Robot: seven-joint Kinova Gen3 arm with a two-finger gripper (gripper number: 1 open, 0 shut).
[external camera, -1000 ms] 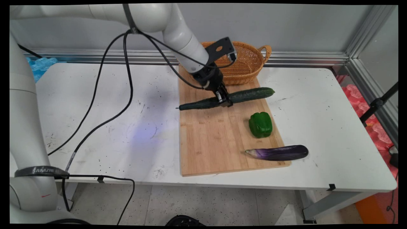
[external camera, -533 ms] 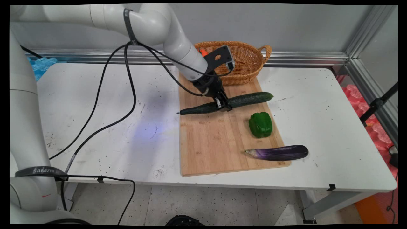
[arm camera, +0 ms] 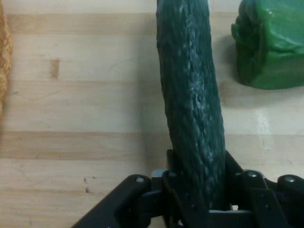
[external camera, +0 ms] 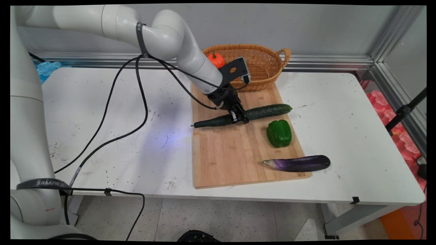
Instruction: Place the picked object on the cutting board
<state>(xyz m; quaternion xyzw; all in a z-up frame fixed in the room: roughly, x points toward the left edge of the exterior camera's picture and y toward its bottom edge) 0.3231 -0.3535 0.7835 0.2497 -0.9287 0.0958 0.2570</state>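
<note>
Count of things on the surface [external camera: 340, 112]
One cucumber [external camera: 269, 110], one green pepper [external camera: 279, 133], one eggplant [external camera: 299, 163], one small pumpkin [external camera: 216, 60], one basket [external camera: 265, 64], one cutting board [external camera: 231, 153].

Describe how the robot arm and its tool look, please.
The arm is glossy white, built of rounded tubular links. Black cables hang from it, held by a black strap. The tool is black, with a two-finger linkage and a flat black bracket above it.

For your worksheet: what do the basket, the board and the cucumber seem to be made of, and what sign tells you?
Basket: woven wicker or rattan, shown by its tan plaited strands. Board: pale wood, perhaps bamboo, matte, with jointed strips and grain. Cucumber, clamped in the gripper: dark green, bumpy and slightly glossy; whether it is real or plastic cannot be told.
</note>
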